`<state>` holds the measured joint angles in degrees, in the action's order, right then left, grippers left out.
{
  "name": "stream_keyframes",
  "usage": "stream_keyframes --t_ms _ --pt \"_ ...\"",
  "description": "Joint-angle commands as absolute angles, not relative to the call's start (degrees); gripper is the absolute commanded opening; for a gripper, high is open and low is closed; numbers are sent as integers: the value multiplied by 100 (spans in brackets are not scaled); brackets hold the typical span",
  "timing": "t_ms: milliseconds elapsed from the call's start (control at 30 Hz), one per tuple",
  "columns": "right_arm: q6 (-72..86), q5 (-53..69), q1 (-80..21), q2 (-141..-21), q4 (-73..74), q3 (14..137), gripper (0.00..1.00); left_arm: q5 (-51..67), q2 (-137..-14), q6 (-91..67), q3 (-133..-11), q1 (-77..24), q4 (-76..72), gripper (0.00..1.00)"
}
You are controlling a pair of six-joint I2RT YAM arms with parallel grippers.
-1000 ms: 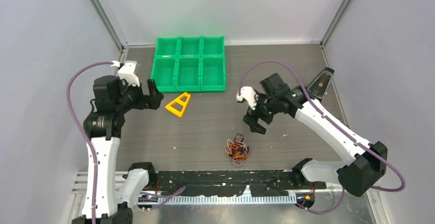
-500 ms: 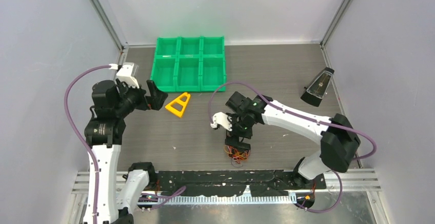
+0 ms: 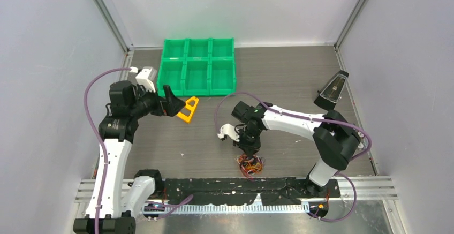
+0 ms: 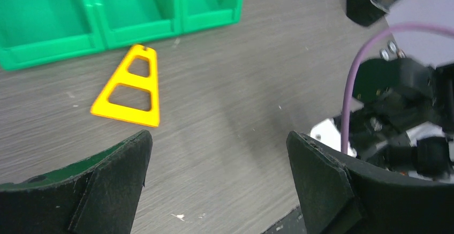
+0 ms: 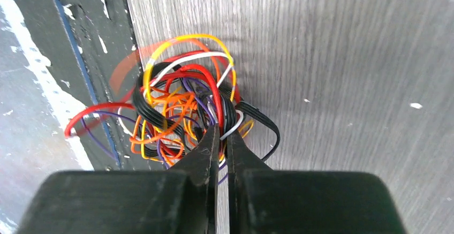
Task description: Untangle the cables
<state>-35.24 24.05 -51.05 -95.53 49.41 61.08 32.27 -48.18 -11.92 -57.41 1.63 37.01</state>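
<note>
The cables (image 3: pixel 250 163) form one clump of thin orange, red, black, purple, yellow and white wires near the table's front edge. In the right wrist view the cables (image 5: pixel 176 105) partly overlap a black strip. My right gripper (image 5: pixel 222 132) points down into the clump's edge and is shut on a few strands, with white, red and black wires between its tips. From above, the right gripper (image 3: pixel 249 151) sits just behind the clump. My left gripper (image 3: pixel 174 105) hovers open and holds nothing, far left of the cables; its fingers (image 4: pixel 118 175) frame bare table.
A flat yellow triangle (image 3: pixel 187 110) lies right beside the left gripper, in front of a green six-cell tray (image 3: pixel 198 58). A black wedge-shaped object (image 3: pixel 332 90) stands at the far right. A black strip (image 3: pixel 225 185) runs along the table's near edge.
The right arm swung from mid-table down to the clump and its jaws went from open to shut on wires. The left arm moved right, closer to the yellow triangle.
</note>
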Motion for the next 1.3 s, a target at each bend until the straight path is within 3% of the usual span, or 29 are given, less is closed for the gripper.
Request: stream_keyframes --t_ms 0,233,667,700,767,867,900,1267 --pt "-3309 2752 -4787 -8779 4700 6599 6 3818 -4978 -1024 -5503 -282 3332 99" --pt "-2486 4060 -3637 -7918 4453 7476 6 4260 -5363 -712 -5194 -1374 2707 99" --pt "16 4910 -3204 -7517 2510 7465 5 4131 -6111 -1150 -5037 -3306 991 99" --pt "200 4991 -3193 -7504 2463 7465 5 4155 -6216 -1245 -5059 -3351 943 93" --pt "425 5155 -3051 -7475 2350 7435 5 4285 -6368 -1333 -5084 -3357 910 71" --pt "702 5515 -2385 -7447 2186 7301 6 4487 -6286 -1077 -5120 -3233 1349 16" --pt "672 5539 -2238 -7427 2269 7244 5 4531 -6172 -1012 -5047 -3130 1461 2" --pt "-705 4410 -494 -7340 3678 7093 5 4433 -5105 1304 -4501 -1665 3748 0"
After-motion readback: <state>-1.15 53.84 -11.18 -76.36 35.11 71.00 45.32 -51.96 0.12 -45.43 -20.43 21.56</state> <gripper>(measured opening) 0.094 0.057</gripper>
